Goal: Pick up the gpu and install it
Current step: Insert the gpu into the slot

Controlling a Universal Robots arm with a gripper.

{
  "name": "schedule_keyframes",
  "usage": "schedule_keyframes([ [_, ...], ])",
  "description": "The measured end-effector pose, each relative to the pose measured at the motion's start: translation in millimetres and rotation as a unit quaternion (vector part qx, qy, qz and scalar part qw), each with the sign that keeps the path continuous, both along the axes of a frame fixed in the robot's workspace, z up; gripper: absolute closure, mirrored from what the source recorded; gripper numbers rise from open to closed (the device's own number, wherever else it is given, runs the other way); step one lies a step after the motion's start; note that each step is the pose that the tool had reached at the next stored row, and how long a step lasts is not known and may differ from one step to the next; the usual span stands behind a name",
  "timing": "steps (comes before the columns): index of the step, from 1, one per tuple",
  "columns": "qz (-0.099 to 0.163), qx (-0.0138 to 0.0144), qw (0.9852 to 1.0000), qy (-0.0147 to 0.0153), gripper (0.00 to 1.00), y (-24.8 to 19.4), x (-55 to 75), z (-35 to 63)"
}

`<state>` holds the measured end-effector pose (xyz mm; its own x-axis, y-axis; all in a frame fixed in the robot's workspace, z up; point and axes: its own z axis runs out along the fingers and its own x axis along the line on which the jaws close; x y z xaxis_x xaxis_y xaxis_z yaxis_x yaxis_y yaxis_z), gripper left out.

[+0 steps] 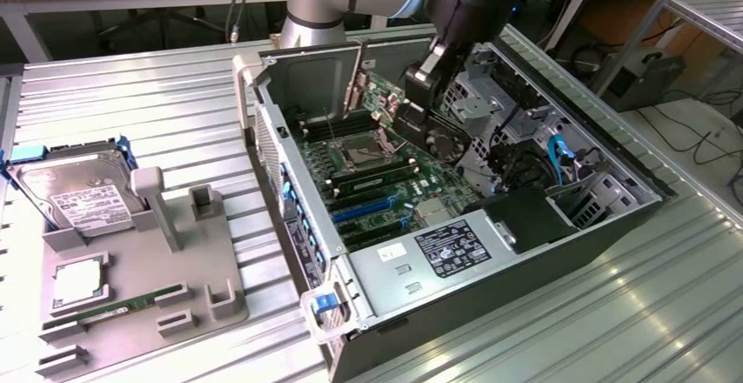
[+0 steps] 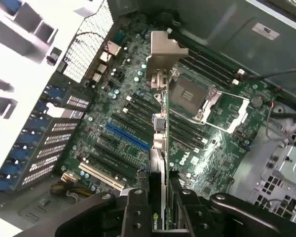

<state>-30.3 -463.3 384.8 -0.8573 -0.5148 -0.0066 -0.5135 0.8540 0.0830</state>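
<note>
Holding the gpu [image 2: 159, 128] on edge above the motherboard [image 2: 227, 158] (not yet seated in any slot).
Clamps the hand [image 2: 158, 210] on both flat faces of the card's near end, likely so the connector edge is left free to meet a slot on the motherboard. Points the silver bracket [image 2: 166, 49] away from the hand, long axis running straight out from the grip, thin edge toward the wrist camera.

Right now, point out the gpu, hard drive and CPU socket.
gpu [image 2: 165, 52], wrist view, silver bracket end.
hard drive [image 1: 76, 198], exterior view, white label.
CPU socket [image 1: 369, 153], exterior view, socket centre.
</note>
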Motion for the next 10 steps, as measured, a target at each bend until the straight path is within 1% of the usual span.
schedule_keyframes([
  [1, 0.027, 0.0, 0.9996, 0.0, 0.74, 0.0, 0.0, -2.1],
  [3, 0.045, 0.0, 0.999, 0.0, 0.74, 0.0, 0.0, -3.6],
  [5, 0.063, 0.0, 0.998, 0.0, 0.74, 0.0, 0.0, -5.1],
  [7, 0.083, 0.0, 0.9966, 0.0, 0.74, 0.0, 0.0, -6.7],
  [8, 0.1, 0.0, 0.995, 0.0, 0.74, 0.0, 0.0, -8.4],
  [9, 0.122, 0.0, 0.9926, 0.0, 0.74, 0.0, 0.0, -10.7],
  [10, 0.133, 0.0, 0.9911, 0.0, 0.74, 0.0, 0.0, -11.9],
])
